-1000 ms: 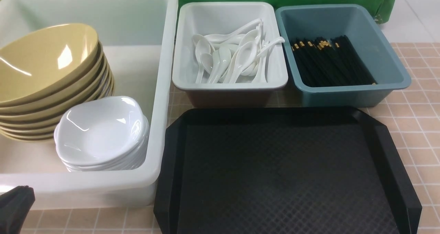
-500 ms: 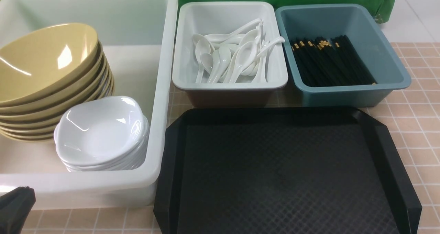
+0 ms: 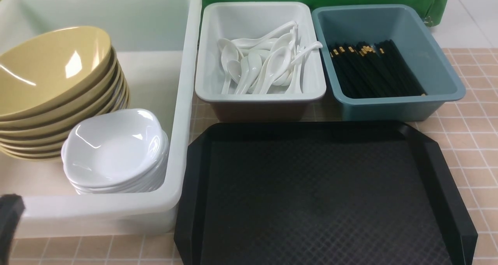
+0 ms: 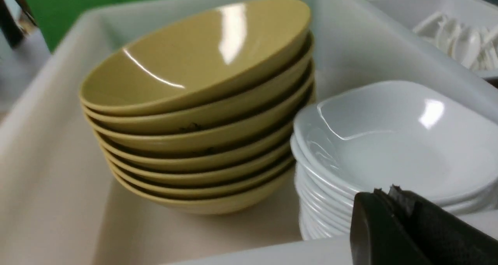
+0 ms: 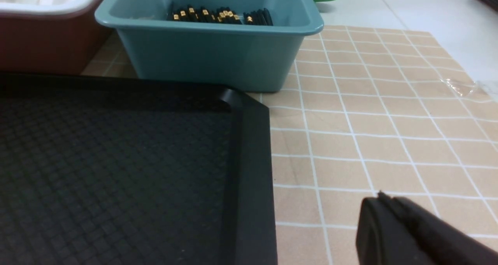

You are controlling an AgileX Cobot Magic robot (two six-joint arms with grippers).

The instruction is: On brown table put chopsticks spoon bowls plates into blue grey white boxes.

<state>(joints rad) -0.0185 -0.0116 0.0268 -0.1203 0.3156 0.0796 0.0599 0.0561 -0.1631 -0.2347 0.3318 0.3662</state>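
Bowls (image 3: 54, 90) and plates (image 3: 114, 152) are seen stacked in the white tub (image 3: 186, 101) at left, spoons (image 3: 264, 62) and chopsticks (image 3: 373, 68) binned at upper centre and right, while the empty, closed left gripper (image 3: 7, 218) has been shifted leftward off the lower-left edge, suggesting completion; the black tray (image 3: 323, 195) and table (image 3: 470, 132) are left free, the right gripper (image 5: 383, 202) closed too.
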